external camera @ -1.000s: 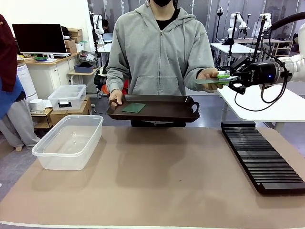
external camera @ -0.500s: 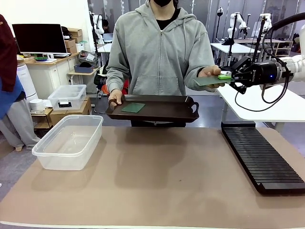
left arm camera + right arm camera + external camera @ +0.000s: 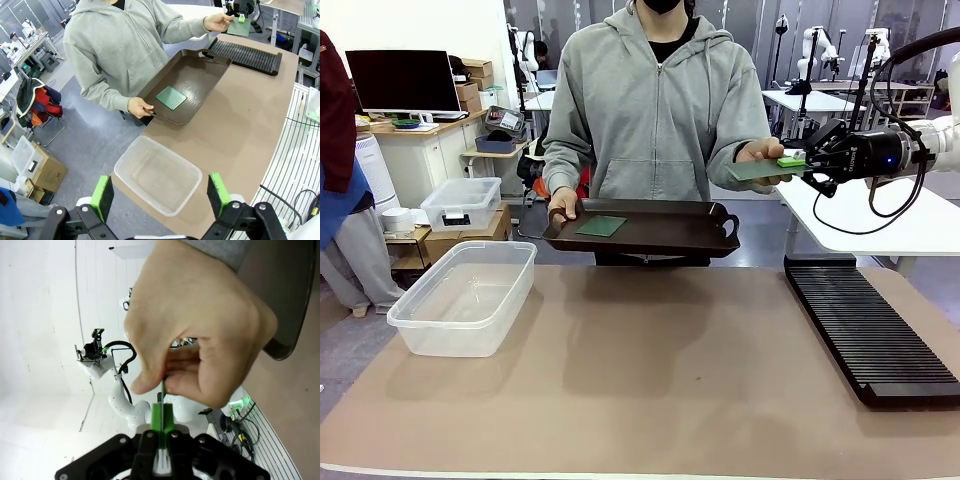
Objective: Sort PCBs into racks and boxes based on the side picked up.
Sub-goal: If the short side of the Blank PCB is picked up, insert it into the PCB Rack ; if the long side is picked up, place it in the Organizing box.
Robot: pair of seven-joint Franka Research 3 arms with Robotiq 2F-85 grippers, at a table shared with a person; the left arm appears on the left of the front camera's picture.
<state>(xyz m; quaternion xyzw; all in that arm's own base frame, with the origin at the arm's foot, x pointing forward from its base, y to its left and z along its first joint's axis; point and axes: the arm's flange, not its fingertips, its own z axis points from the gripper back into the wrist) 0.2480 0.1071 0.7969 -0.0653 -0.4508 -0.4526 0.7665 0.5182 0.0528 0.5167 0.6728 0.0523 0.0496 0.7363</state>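
The right tool (image 3: 794,161) is clamped shut on the edge of 1 green circuit board (image 3: 758,170), held in the air and also gripped by the person's hand (image 3: 760,152). The left tool (image 3: 160,194) gapes wide, empty, high over the clear tub (image 3: 129,155). A 2nd board (image 3: 601,226) lies on the tray (image 3: 670,228).

The tabletop (image 3: 650,370) is a plain tan-brown, the tub (image 3: 455,349) on it is clear and colourless, and the rack (image 3: 870,340) is black, ribbed with fine parallel slots. The tray (image 3: 670,228) is a glossy dark brown; the PCB on the tray (image 3: 601,226) shows dark green, while the raised PCB (image 3: 760,170) looks paler grey-green on top. The person's hoodie (image 3: 655,110) is light grey, the robot arm (image 3: 945,135) is white, and the right pincer (image 3: 800,162) and left pincer (image 3: 161,192) are black with bright green pads (image 3: 103,194).
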